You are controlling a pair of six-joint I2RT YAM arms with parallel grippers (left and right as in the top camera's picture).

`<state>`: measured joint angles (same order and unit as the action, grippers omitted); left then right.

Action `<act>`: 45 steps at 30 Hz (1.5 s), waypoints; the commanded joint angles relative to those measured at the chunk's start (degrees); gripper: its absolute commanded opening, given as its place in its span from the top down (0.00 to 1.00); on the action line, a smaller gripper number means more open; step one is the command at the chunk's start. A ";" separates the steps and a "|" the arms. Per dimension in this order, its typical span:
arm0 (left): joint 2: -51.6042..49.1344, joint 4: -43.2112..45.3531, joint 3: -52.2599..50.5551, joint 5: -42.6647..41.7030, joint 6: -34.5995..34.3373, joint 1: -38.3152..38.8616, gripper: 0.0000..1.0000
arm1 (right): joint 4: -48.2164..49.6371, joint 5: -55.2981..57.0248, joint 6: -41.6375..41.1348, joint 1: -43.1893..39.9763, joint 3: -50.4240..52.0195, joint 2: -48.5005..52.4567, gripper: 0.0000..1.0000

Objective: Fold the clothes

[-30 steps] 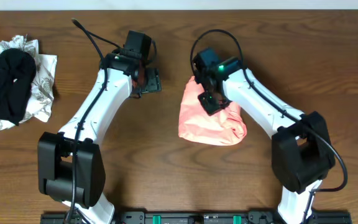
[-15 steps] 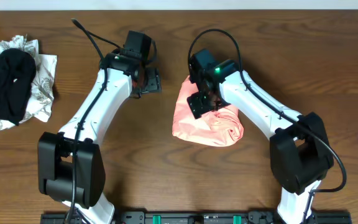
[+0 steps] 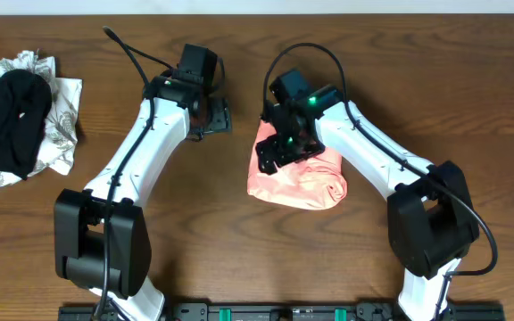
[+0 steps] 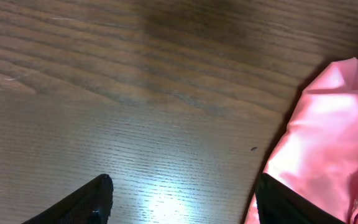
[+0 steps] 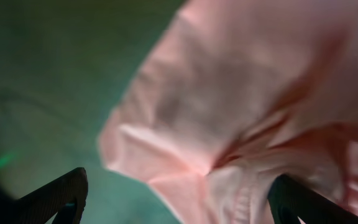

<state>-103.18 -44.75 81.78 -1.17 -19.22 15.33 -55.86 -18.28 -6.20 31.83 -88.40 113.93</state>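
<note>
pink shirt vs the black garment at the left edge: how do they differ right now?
1. The pink T-shirt sits mid-table; the black garment sits at the left edge.
2. The pink T-shirt lies straight on the table; the black garment lies on a white patterned cloth.
3. The right gripper hangs open over the pink T-shirt; no gripper is near the black garment.
Both are bunched up, not folded flat.

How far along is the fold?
Done: little. The pink shirt looks like a crumpled bundle, with no neat folds visible. In hand: right hand open over its upper-left edge; left hand open beside it, over the table. Left: flatten and fold.
</note>
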 commanded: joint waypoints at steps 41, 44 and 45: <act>2.05 7.06 -0.07 -6.71 -9.40 29.57 0.69 | -3.15 29.86 1.29 -32.59 -1.60 -13.22 0.01; 1.25 10.03 -0.07 -0.22 -9.38 33.92 0.76 | -3.06 29.86 1.31 -34.69 -0.72 -12.41 0.01; 0.81 10.95 -0.07 2.34 -9.38 35.26 0.79 | -3.10 29.86 1.31 -35.12 -0.52 -12.22 0.01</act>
<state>-101.93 -34.98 81.78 -7.77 -27.55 47.48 -58.92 9.93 -3.95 -1.87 -89.95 100.75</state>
